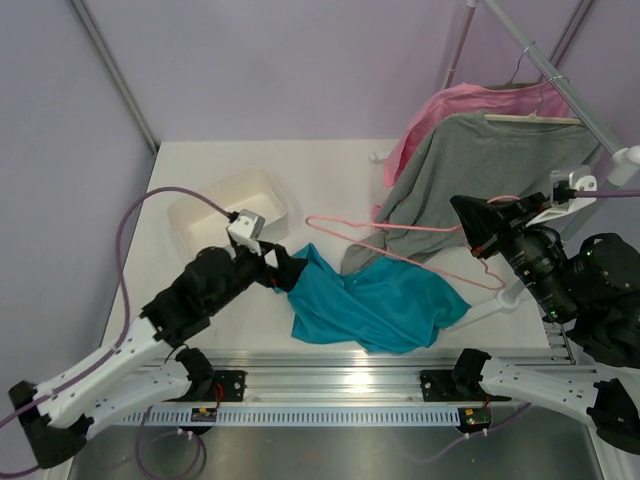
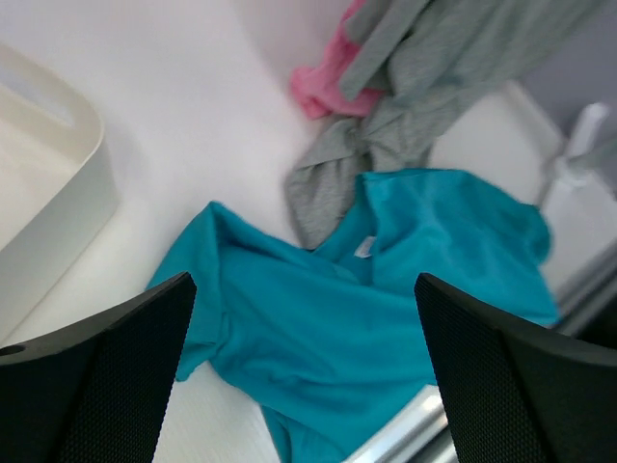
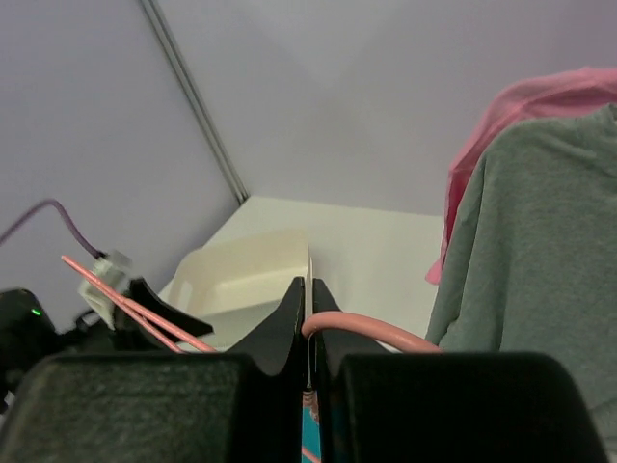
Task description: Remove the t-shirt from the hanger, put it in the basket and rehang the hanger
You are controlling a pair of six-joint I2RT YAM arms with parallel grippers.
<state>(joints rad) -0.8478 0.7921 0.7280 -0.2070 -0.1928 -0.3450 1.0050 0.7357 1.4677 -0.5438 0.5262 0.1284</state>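
Observation:
The teal t-shirt (image 1: 375,305) lies crumpled on the white table near the front edge; it also fills part of the left wrist view (image 2: 386,289). The thin pink wire hanger (image 1: 390,235) is held in the air above it, pointing left. My right gripper (image 1: 470,225) is shut on the hanger's hook end; in the right wrist view the pink wire (image 3: 371,328) comes out of the closed gripper (image 3: 310,289). My left gripper (image 1: 285,268) is open and empty at the t-shirt's left edge, and in its wrist view the gripper (image 2: 304,285) spans the cloth below.
A cream bin (image 1: 235,205) stands at the back left. A grey t-shirt (image 1: 480,165) on a wooden hanger and a pink t-shirt (image 1: 450,105) hang from the rack rail (image 1: 560,75) at the back right, the grey hem reaching the table. A metal rail (image 1: 330,360) runs along the front edge.

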